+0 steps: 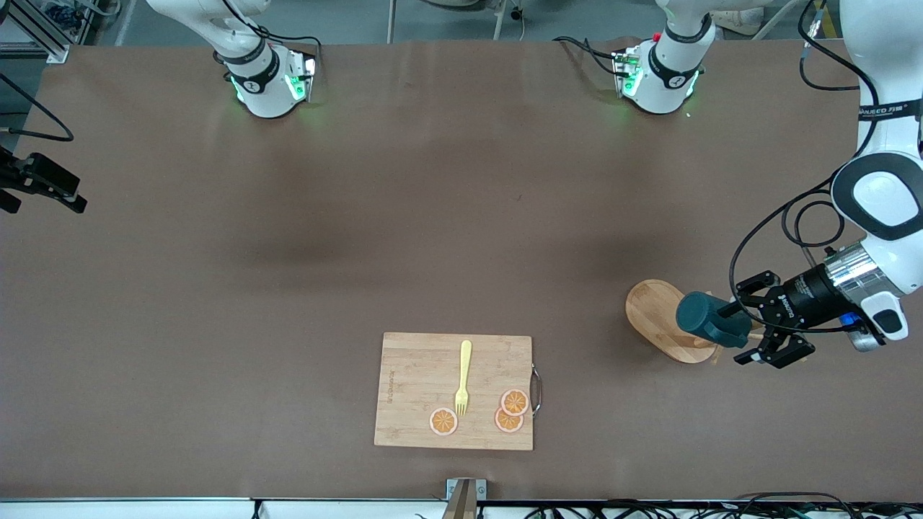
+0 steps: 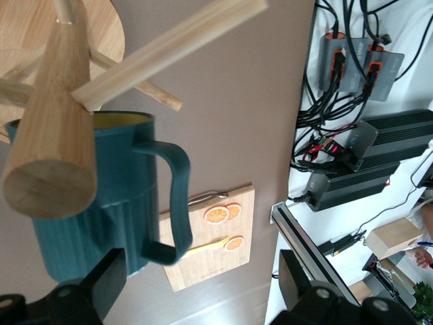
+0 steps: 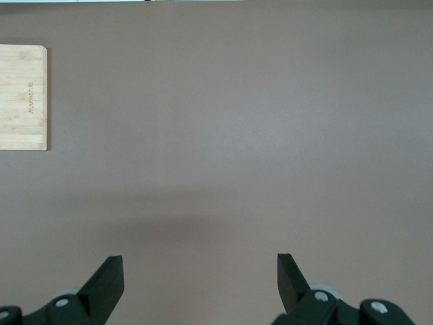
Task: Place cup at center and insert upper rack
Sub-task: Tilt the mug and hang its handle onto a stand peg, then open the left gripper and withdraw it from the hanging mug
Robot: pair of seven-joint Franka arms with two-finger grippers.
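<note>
Black fingers of your left gripper (image 1: 750, 321) stand wide apart, clamped on nothing, with the handle (image 2: 172, 203) of the teal cup (image 1: 710, 318) in the gap just ahead of them. The cup hangs on a wooden stand (image 1: 652, 317) at the left arm's end of the table (image 1: 360, 216), well apart from the centre. If you close, centre the handle between the fingers and square them to it. Mind the peg (image 2: 169, 51) and the thick post (image 2: 54, 135) beside the rim, since a skewed pull would likely tip the stand. Your right gripper (image 3: 199, 281) waits with fingers apart over bare table. Count one cup, one stand, one cutting board (image 1: 418, 389) nearer the front camera, one yellow fork (image 1: 463, 378) on it, and three orange slices (image 1: 443, 422) (image 1: 515, 401) (image 1: 508, 420).
</note>
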